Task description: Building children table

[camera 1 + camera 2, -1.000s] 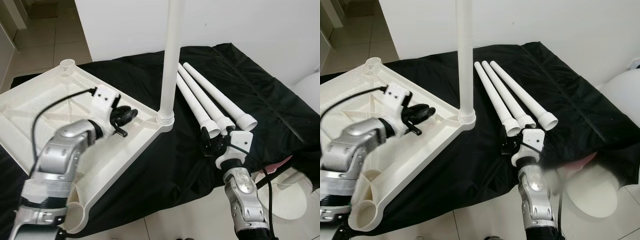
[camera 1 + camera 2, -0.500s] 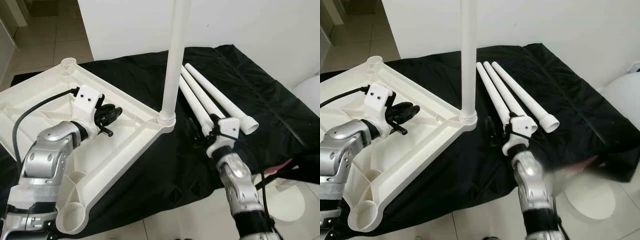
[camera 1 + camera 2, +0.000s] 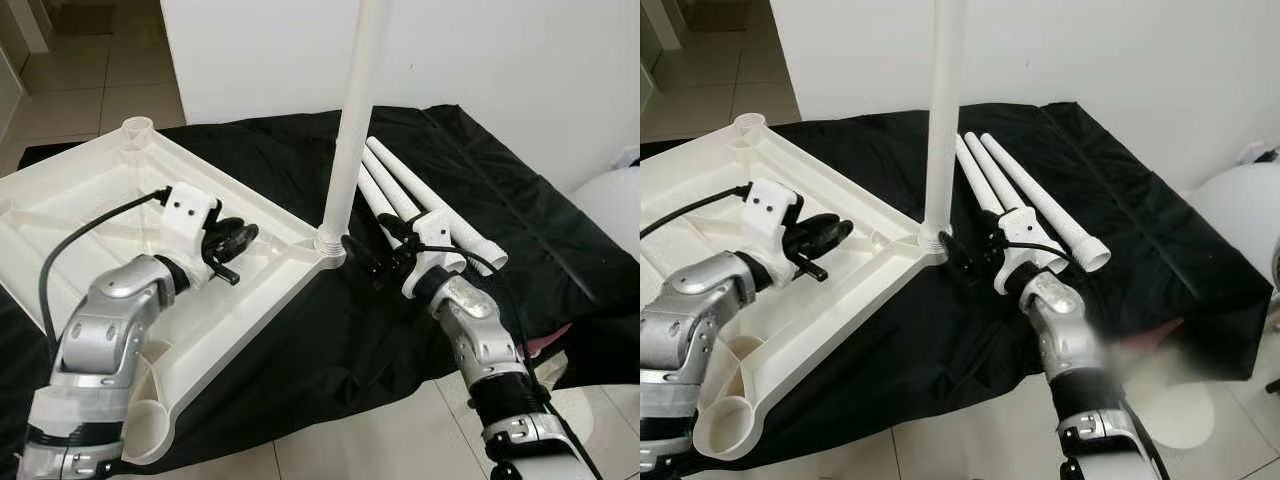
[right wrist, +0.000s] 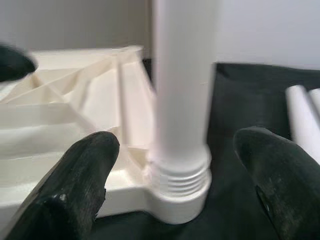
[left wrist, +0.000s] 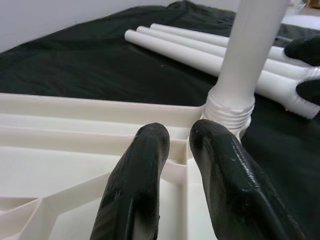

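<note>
While the left gripper (image 3: pixel 238 243) hovers over the upturned white tabletop (image 3: pixel 70 215) much as it did half a second ago, the right gripper (image 3: pixel 368 262) has swung in from beside the loose legs toward the base of the upright table leg (image 3: pixel 352 120). A second ago it sat lower, near the front edge of the black cloth (image 3: pixel 500 190), below the threaded ends of the loose legs; now its fingers (image 4: pixel 82 172) stand wide apart short of the upright leg's threaded collar, not touching it as far as the right wrist view shows.

The left gripper's fingers (image 5: pixel 137 185) are nearly together with a narrow gap between them and nothing held; they point toward the corner socket where the upright leg is seated in the tabletop. They lie just above the tabletop's ribs; whether they touch the plastic cannot be told.

The tabletop lies underside up on the cloth, with its ribbed frame and round corner sockets (image 3: pixel 137 126) showing. The upright leg rises from the corner nearest the right arm. Three loose table legs (image 3: pixel 410 190) lie side by side on the cloth just beyond that corner, their threaded ends toward the robot, partly hidden by the right wrist.

No brand, label or writing can be read on any part.

A white rounded object (image 3: pixel 610 195) stands at the cloth's far right edge.
</note>
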`<state>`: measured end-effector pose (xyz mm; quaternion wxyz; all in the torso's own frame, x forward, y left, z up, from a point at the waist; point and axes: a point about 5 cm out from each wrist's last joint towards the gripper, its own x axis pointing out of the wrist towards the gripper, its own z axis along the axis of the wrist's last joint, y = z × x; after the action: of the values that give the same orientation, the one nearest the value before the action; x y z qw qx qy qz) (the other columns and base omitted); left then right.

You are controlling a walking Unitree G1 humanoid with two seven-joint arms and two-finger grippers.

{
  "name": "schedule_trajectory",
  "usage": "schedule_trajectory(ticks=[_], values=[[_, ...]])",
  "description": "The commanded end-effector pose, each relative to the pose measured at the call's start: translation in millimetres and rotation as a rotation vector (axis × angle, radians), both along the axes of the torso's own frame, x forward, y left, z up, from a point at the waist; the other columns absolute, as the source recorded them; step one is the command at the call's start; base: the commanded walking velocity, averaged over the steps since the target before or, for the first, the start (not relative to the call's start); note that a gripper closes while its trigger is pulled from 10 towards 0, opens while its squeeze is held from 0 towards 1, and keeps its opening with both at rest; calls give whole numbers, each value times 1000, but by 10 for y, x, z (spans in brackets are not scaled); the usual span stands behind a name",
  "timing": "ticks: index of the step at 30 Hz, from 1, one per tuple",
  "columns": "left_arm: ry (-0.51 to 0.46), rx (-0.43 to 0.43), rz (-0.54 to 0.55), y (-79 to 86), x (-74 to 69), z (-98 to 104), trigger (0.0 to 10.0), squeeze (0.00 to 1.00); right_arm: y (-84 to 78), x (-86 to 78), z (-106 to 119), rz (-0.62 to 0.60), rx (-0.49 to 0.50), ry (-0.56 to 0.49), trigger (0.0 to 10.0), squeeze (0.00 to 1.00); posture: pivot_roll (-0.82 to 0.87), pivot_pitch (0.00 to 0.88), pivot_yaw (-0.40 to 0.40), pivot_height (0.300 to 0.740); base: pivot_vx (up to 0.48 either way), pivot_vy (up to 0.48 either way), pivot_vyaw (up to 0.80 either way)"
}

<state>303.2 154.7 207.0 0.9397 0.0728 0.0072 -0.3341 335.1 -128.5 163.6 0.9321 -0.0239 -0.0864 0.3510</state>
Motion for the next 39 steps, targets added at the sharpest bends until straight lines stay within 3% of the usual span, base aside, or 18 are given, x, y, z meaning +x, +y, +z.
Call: schedule_trajectory(ticks=[1, 6, 16, 23, 25, 27, 32, 34, 39], values=[[-21, 5, 61, 0, -7, -4, 10000, 0, 28, -15, -42, 52, -1, 33, 10000, 0, 41, 39, -81, 740, 0, 0, 0], [-27, -26, 65, 56, -5, 35, 10000, 0, 124, -79, -125, 220, -26, 99, 10000, 0, 40, 45, -95, 740, 0, 0, 0], [-57, 0, 70, 87, 58, 108, 10000, 0, 180, -44, -128, 332, -35, 139, 10000, 0, 38, 58, -93, 740, 0, 0, 0], [-83, 37, 25, -20, 83, 159, 10000, 0, 64, 251, -10, 301, 0, 187, 10000, 0, 43, 82, -88, 740, 0, 0, 0], [-83, 37, 25, -20, 83, 159, 10000, 0, 64, 251, -10, 301, 0, 187, 10000, 0, 43, 82, -88, 740, 0, 0, 0], [-88, 78, -5, -106, 125, 143, 10000, 0, 22, 388, 118, 252, 24, 195, 10000, 0, 42, 91, -87, 740, 0, 0, 0], [-91, 75, -15, -141, 144, 156, 10000, 0, -7, 439, 174, 209, 34, 187, 10000, 0, 44, 92, -87, 740, 0, 0, 0], [-83, 68, -26, -171, 163, 153, 10000, 0, -115, 522, 252, 63, 85, 146, 10000, 0, 39, 90, -79, 740, 0, 0, 0], [-79, 70, -26, -183, 179, 148, 10000, 0, -191, 561, 308, -21, 142, 107, 10000, 0, 39, 90, -74, 740, 0, 0, 0]])
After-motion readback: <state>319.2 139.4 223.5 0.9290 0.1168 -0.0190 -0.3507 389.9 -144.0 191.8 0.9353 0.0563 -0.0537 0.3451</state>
